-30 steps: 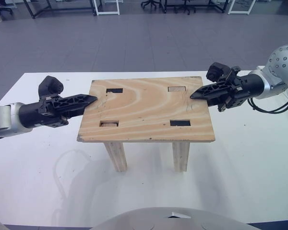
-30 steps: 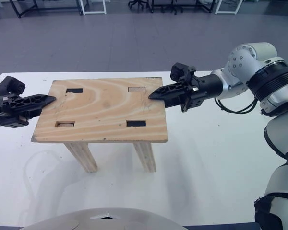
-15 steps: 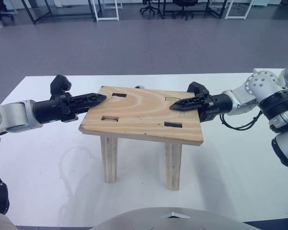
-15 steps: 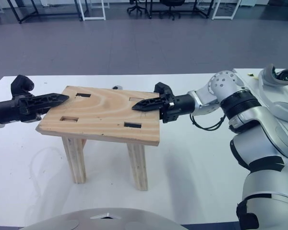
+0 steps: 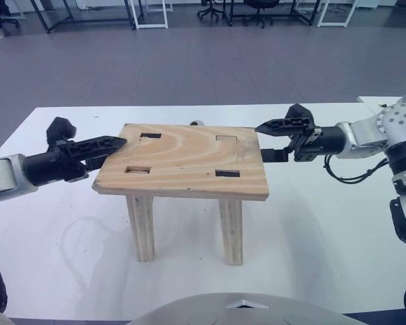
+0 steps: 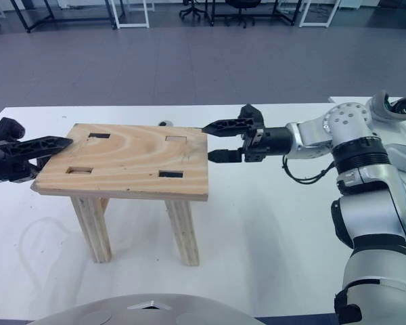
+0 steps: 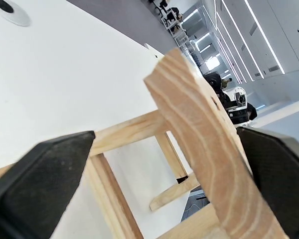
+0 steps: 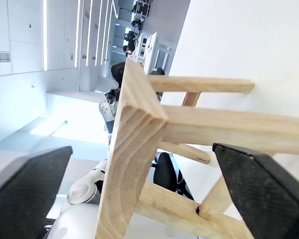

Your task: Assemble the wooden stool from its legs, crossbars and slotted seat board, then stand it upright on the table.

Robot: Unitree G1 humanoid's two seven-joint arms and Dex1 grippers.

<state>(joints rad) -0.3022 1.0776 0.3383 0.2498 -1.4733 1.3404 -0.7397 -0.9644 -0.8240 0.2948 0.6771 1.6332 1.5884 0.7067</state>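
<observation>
Stool [image 5: 183,176] is assembled and standing upright mid-worktop [image 5: 325,230]. The seat board [image 5: 183,159] is on top, the 2 front legs [image 5: 143,227] are planted, and the crossbars [image 8: 202,83] are seated under the board. Task looks basically done; what's left is letting go cleanly.

Left gripper [image 5: 109,145]: jaws apart, straddling the seat's far-left corner. Wrist cam shows a gap between 1 finger [image 7: 40,169] and the board, so it doesn't read as clamped.
Right gripper [image 5: 262,141]: jaws wide apart, 1 finger above and 1 below the level of the seat's right edge, tips just at the edge. Holding nothing.

Risks from here:
- Both grippers bracket the board. Any vertical move before backing out catches a finger on the seat, lifting or tipping the stool.
- If the left pulls out at an angle, its upper finger drags the corner, so the stool skids or rocks onto 2 legs.
- The seat overhangs narrow legs, so I'd expect a sideways nudge at seat height to tip it rather than slide it.
- Uneven retreat, 1 side touching while the other is free, twists it.

Room: open worktop on both sides and in front. The near edge is nearer than the far one, but the stool is not at it. The straight-outward path along each arm's own line looks free; back out level first, then lift.
</observation>
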